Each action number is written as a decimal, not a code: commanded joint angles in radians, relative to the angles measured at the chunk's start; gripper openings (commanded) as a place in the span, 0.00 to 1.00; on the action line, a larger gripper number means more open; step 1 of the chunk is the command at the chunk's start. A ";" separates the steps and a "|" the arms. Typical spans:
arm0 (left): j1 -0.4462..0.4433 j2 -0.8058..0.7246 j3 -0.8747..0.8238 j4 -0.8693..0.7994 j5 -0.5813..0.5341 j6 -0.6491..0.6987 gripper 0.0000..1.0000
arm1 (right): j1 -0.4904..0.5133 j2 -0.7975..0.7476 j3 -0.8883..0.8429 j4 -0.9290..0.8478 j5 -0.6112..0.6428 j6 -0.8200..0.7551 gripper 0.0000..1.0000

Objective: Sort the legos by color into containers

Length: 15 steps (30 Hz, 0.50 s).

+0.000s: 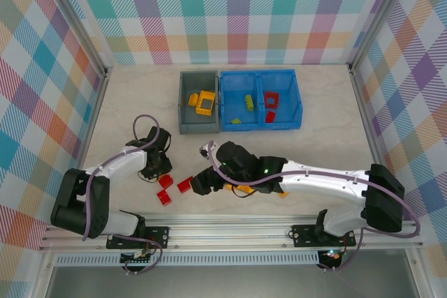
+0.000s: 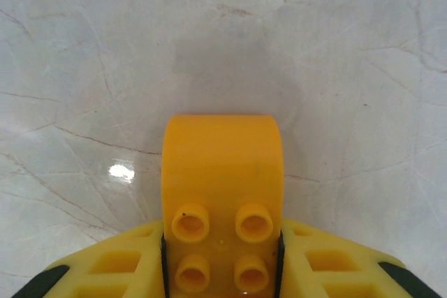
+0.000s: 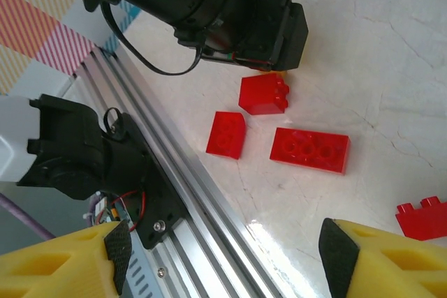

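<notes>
My left end effector (image 2: 222, 259) clamped a yellow-orange plastic brick (image 2: 222, 172), right end effector (image 3: 227, 252) released. Grey plastic bin (image 1: 199, 128) held yellow bricks (image 1: 204, 102); blue plastic bin (image 1: 260, 125) lime bricks (image 1: 248, 102), red bricks (image 1: 271, 98).

Two bins at twelve o'clock on the desk (image 1: 314, 144): one grey bin (image 1: 199, 128), one blue bin (image 1: 260, 125) split into two compartments. Inside them, two yellow bricks (image 1: 205, 102) (image 1: 193, 100), two green bricks (image 1: 248, 101) (image 1: 236, 121), two red bricks (image 1: 272, 97) (image 1: 269, 116). Toward seven o'clock, four loose red bricks (image 3: 263, 94) (image 3: 226, 134) (image 3: 309, 149) (image 3: 421, 218). One more yellow brick (image 2: 222, 172), pinched in the left hand (image 2: 222, 270).

Probably a lab test cell: plaid walls (image 1: 237, 5), aluminium rail (image 1: 230, 232), marble-look table (image 1: 321, 144).
</notes>
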<state>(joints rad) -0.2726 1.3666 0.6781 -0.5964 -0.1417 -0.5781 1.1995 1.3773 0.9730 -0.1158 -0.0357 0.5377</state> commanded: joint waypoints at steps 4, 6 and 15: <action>-0.028 -0.115 0.153 -0.096 -0.013 0.027 0.29 | 0.008 -0.117 -0.036 0.065 0.164 -0.005 0.75; -0.086 -0.127 0.240 -0.137 -0.021 0.027 0.29 | -0.003 -0.163 -0.040 0.024 0.277 0.013 0.75; -0.250 0.104 0.664 -0.238 -0.067 0.092 0.29 | -0.113 -0.183 0.050 -0.088 0.456 0.043 0.76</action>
<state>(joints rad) -0.5125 1.3811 1.2625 -0.7628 -0.1772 -0.5323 1.1149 1.1839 0.9730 -0.1616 0.3412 0.5659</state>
